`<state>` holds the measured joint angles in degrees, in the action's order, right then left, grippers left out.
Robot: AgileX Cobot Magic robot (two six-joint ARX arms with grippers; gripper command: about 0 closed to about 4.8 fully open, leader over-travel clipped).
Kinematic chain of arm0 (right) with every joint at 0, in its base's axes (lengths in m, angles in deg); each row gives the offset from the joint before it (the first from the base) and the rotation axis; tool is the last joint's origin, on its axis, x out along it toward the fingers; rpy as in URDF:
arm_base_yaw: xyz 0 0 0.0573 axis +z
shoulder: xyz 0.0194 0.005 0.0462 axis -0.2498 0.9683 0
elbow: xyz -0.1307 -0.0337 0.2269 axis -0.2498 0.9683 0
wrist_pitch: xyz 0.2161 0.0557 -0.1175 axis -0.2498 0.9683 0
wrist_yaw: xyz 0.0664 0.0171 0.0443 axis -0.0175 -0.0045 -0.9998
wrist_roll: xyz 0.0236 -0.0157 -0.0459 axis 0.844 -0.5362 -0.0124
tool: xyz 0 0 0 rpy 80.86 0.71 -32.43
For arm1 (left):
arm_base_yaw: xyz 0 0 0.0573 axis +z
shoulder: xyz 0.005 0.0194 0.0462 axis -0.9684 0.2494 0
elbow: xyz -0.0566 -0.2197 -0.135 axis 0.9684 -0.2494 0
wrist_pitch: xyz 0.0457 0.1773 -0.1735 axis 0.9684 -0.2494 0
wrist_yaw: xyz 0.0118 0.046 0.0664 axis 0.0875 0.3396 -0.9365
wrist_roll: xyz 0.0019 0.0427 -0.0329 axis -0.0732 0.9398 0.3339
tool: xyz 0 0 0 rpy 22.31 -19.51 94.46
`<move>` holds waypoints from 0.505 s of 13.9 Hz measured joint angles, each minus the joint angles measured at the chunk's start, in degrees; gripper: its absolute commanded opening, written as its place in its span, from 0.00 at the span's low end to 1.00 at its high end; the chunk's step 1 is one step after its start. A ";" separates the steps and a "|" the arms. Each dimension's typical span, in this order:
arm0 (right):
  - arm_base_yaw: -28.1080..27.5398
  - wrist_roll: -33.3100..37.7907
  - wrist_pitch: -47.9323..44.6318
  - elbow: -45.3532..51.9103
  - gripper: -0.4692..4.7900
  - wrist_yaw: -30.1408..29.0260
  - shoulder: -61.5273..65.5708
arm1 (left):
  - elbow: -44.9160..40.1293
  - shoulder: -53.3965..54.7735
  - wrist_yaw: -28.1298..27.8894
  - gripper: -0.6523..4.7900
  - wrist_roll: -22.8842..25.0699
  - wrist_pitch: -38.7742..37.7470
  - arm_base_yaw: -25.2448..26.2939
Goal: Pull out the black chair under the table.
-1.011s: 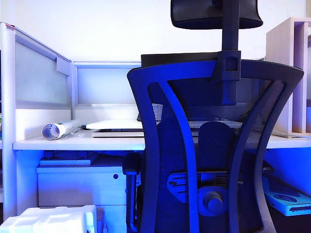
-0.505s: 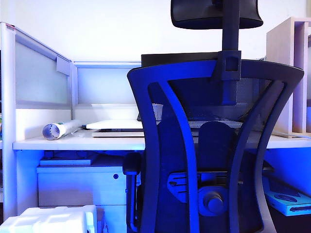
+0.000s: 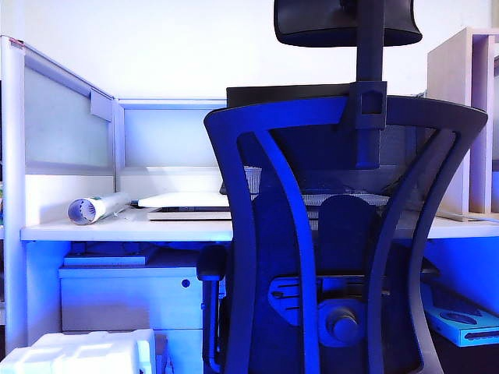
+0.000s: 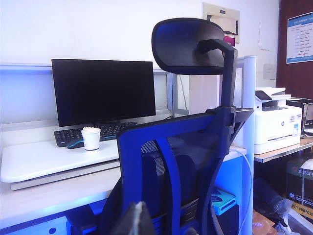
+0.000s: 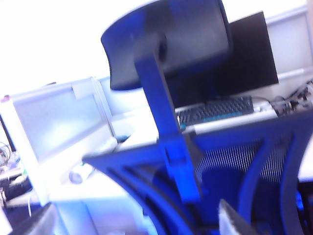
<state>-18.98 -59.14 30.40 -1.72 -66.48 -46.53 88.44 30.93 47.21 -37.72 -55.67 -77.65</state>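
Black chair blue-tinted, mesh back, hourglass frame, headrest on post. Right gripper fingers spread apart, holding nothing; left gripper state unclear.

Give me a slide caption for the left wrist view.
Black chair in front of the table, which carries a monitor, keyboard and cup.

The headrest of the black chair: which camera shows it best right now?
The left wrist view: the headrest is sharp and whole on its post. The exterior view crops its top; the right wrist view also crops its top and shows it blurred and tilted.
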 measured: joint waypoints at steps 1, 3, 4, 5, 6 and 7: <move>0.00 -0.02 -2.75 -2.32 1.00 -0.09 4.31 | 0.00 0.00 0.00 0.11 0.02 0.00 0.00; 0.00 0.00 -7.52 -8.35 1.00 -1.66 14.56 | 0.00 0.00 0.00 0.11 0.02 -0.02 0.00; 2.43 0.02 -11.34 -22.71 1.00 -6.91 36.46 | 0.00 0.00 0.02 0.11 0.02 0.00 0.00; 3.74 -0.02 -12.09 -24.63 1.00 -7.02 39.95 | 0.00 0.00 0.02 0.11 0.00 0.00 0.00; 9.84 -2.62 -13.92 -38.12 1.00 -3.98 59.73 | 0.00 0.00 0.07 0.11 0.02 0.04 0.00; 10.03 -2.80 -13.94 -40.59 1.00 -2.93 63.76 | 0.00 0.00 0.02 0.11 0.02 0.07 0.00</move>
<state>-8.94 -61.93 16.45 -42.31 -69.41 17.23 88.44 30.93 47.23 -37.69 -55.60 -77.65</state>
